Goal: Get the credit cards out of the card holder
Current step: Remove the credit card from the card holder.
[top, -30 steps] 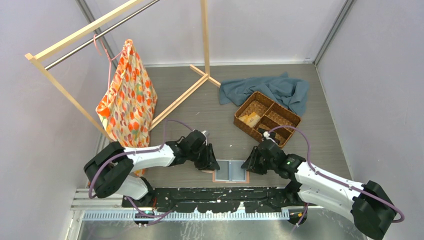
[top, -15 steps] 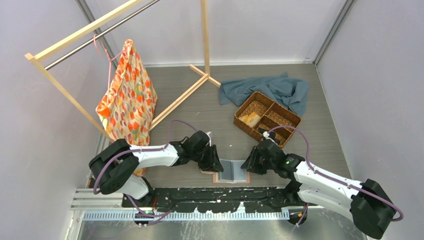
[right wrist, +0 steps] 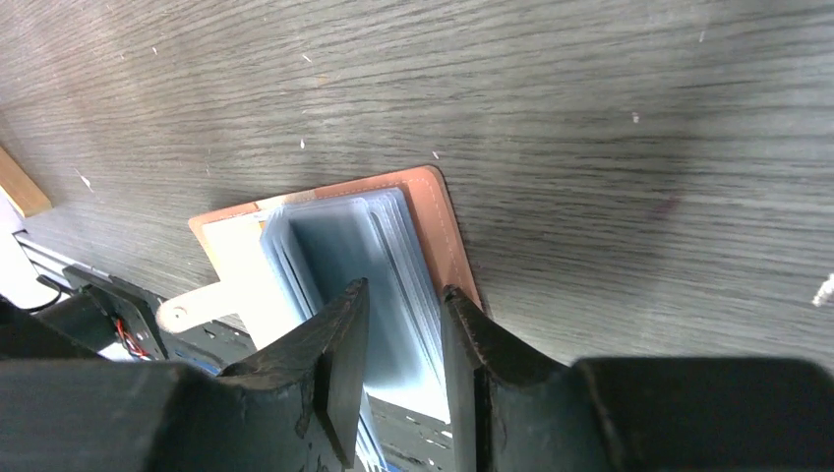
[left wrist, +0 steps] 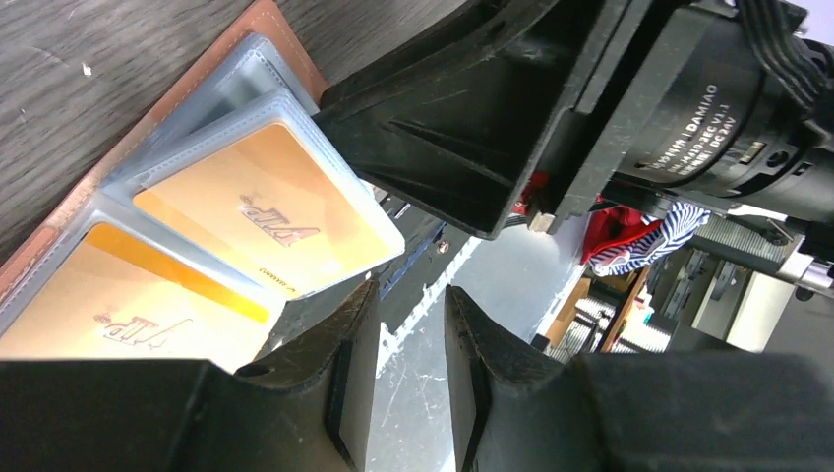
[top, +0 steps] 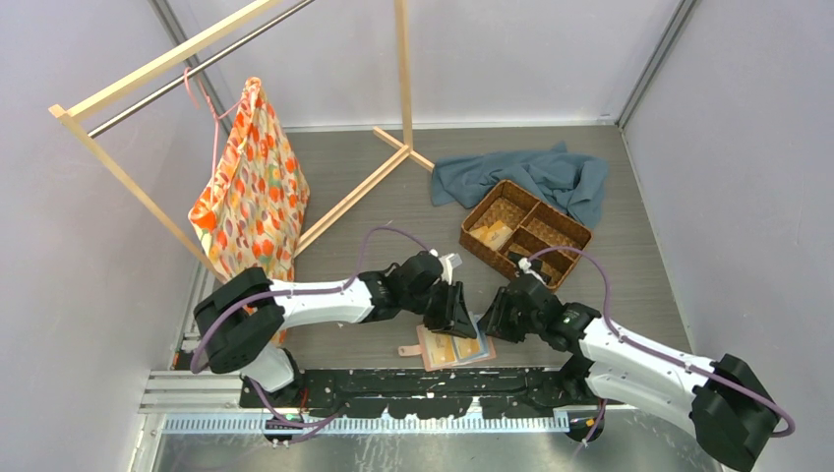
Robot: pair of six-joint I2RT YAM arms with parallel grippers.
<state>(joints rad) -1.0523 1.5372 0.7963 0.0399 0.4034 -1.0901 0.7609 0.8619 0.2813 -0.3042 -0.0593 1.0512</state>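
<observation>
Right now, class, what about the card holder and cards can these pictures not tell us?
- Card count: top view, card holder too small.
- Whole lower gold card: left wrist view, bottom edge hidden by left gripper.
- Inside the sleeves: right wrist view, blurred, lower end behind right gripper.

Bright, even light; soft faint shadows; overhead view sharp; left tool (left wrist: 408, 315) dark, slightly blurred close-up.

Arms converge low; left gripper (left wrist: 411, 295) jaws narrowly apart, right gripper (right wrist: 403, 295) close opposite
</observation>
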